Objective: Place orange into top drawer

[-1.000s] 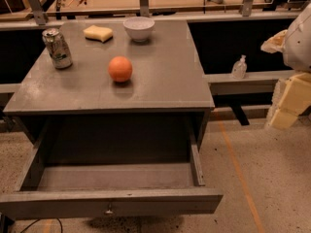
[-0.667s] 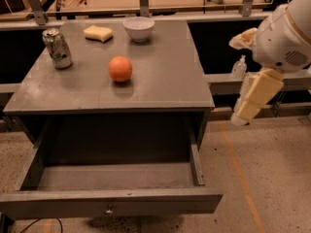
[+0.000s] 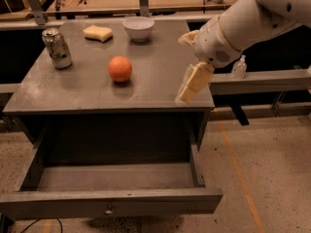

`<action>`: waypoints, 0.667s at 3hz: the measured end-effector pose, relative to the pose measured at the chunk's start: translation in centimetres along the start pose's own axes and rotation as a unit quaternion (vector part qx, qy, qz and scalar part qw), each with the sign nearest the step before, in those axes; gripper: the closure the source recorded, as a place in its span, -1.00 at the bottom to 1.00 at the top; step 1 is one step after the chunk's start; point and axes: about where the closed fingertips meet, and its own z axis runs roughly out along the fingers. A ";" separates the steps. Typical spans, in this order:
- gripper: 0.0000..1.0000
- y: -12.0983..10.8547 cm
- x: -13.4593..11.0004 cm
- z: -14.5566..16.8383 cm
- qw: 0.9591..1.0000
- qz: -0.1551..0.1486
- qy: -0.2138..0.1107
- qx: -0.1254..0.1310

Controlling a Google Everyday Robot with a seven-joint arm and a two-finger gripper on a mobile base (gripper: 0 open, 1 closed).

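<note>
Orange [image 3: 120, 68]: on counter [image 3: 73, 89], mid-top, not yet grasped.
Top drawer [image 3: 146, 204]: pulled open, below the orange.
Hand [image 3: 187, 93]: right of the orange, well apart; fully open.
Remaining: grasp, transfer, release.

Single camera view, set high in front of the grey cabinet [image 3: 73, 86] and tilted steeply down, facing the workbench [image 3: 116, 1] behind it. The range is middling: the whole cabinet top and the pulled-out top drawer [image 3: 146, 203] fit the frame, the drawer front lying along the bottom edge. The arm enters from upper right, its gripper [image 3: 187, 92] over the top's right front corner.
</note>
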 end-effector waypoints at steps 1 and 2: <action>-1.00 -0.1 -0.1 0.1 1.000 0.001 -0.002 0.001; -1.00 -2.4 -0.9 2.7 0.999 0.019 -0.045 0.013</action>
